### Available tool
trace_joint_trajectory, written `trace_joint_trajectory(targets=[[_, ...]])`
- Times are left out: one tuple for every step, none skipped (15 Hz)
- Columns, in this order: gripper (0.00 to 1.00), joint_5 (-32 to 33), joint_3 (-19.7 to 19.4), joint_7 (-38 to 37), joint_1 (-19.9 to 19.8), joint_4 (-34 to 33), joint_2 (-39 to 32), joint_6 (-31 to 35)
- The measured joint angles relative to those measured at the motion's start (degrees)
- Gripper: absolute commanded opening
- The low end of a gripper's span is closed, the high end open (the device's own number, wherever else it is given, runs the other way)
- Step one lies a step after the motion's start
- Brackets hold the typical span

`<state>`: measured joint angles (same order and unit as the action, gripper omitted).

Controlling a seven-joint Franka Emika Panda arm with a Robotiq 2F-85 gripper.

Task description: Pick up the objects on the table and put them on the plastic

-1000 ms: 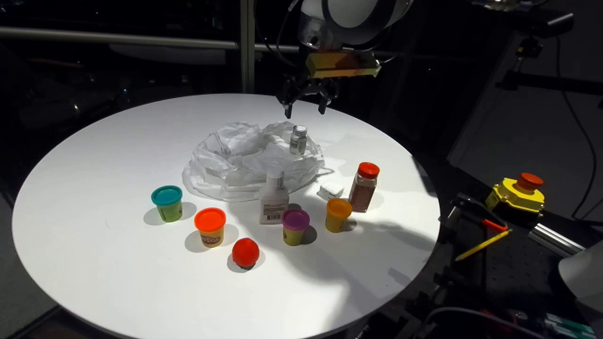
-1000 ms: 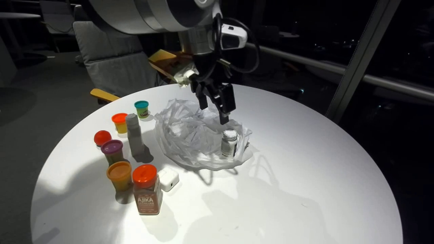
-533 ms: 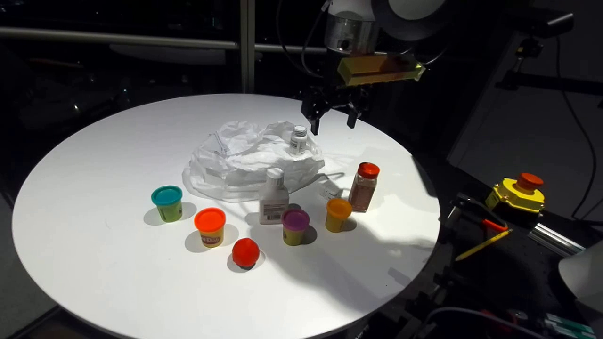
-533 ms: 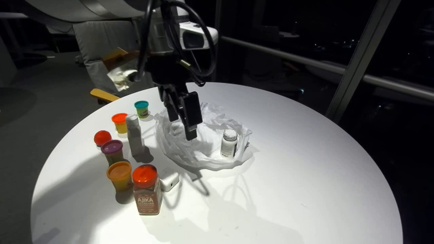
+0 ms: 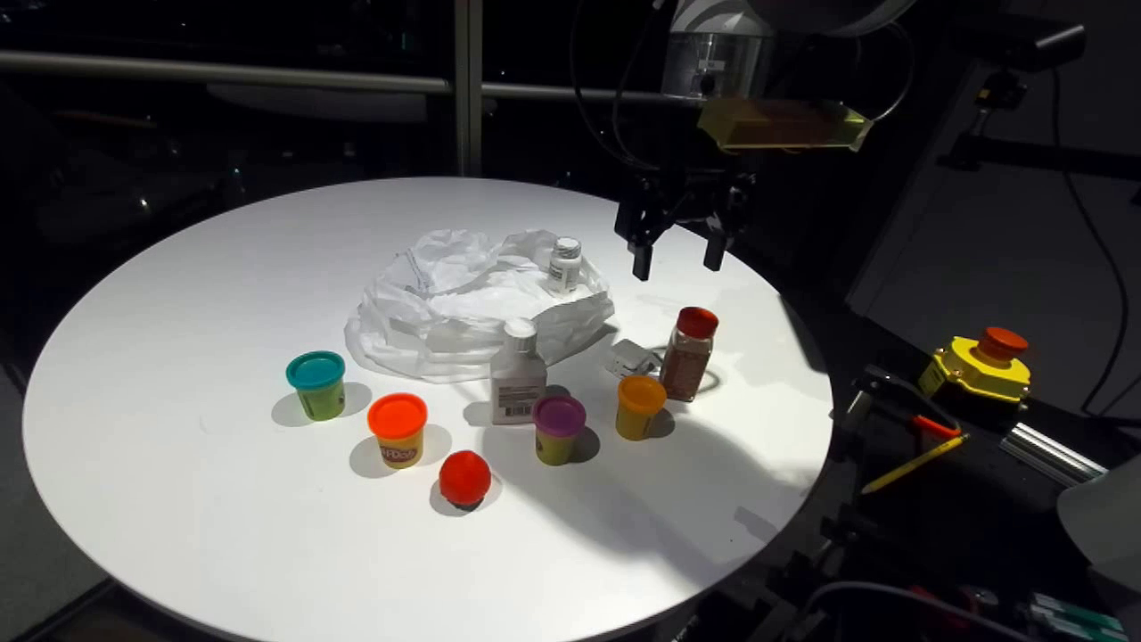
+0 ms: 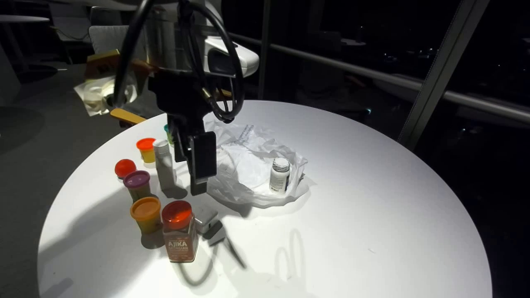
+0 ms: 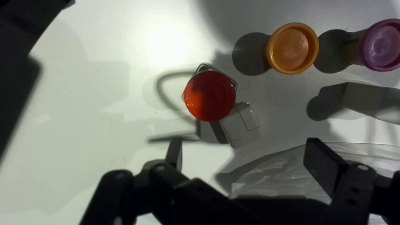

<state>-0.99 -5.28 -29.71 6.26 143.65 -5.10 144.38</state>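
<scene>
The wrinkled plastic (image 5: 428, 308) lies mid-table with a small white bottle (image 6: 280, 176) upright on it. My gripper (image 5: 678, 261) hangs open above the table beside the plastic, nothing between its fingers. In the wrist view, the red-lidded jar (image 7: 209, 95) and a white block (image 7: 240, 125) lie beyond the gap of the gripper (image 7: 243, 149). Around the plastic stand a taller white bottle (image 5: 518, 383) and cups with orange (image 5: 640, 410), purple (image 5: 558, 432), red-orange (image 5: 398, 432) and teal (image 5: 316, 385) lids. A red ball (image 5: 464, 479) sits by them. The gripper partly hides the teal-lidded cup (image 6: 167, 133) in an exterior view.
The round white table (image 5: 223, 499) carries everything. The jar, the white block and the orange-lidded cup stand close together. Off the table's edge are a yellow box with a red button (image 5: 979, 366) and a yellow pencil (image 5: 915, 465). Cables (image 6: 238, 82) loop beside the wrist.
My open gripper has moved away from above the plastic, toward the jar and the white block. The objects have stayed in place.
</scene>
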Motion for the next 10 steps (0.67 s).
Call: trace_joint_trajectory(targets=[[1.00,-0.90,0.11,0.96,-0.72,0.04,-0.13,-0.44],[1.00,-1.80,0.16,1.86,-1.39,0.03,-0.33,-0.98],[1.00,-2.65,0.18,2.70,-1.97,0.03,-0.59,-1.40],[1.00,-3.29,0.21,3.44,-2.46,0.03,-0.87,-1.75],[1.00,-3.91,0.25,4.08,-2.88,0.02,-1.14,-2.15],[1.00,-4.50,0.28,4.61,-3.11,0.02,-1.38,-2.49],[1.00,-4.88,0.35,5.02,-3.25,0.02,-1.61,-2.72],[1.00,-4.95,0.48,5.23,-3.35,0.02,-1.82,-3.04],[1.00,-4.95,0.63,5.32,-3.37,0.02,-2.04,-3.28],[1.00,-4.95,0.80,5.32,-3.37,0.02,-2.31,-3.34]])
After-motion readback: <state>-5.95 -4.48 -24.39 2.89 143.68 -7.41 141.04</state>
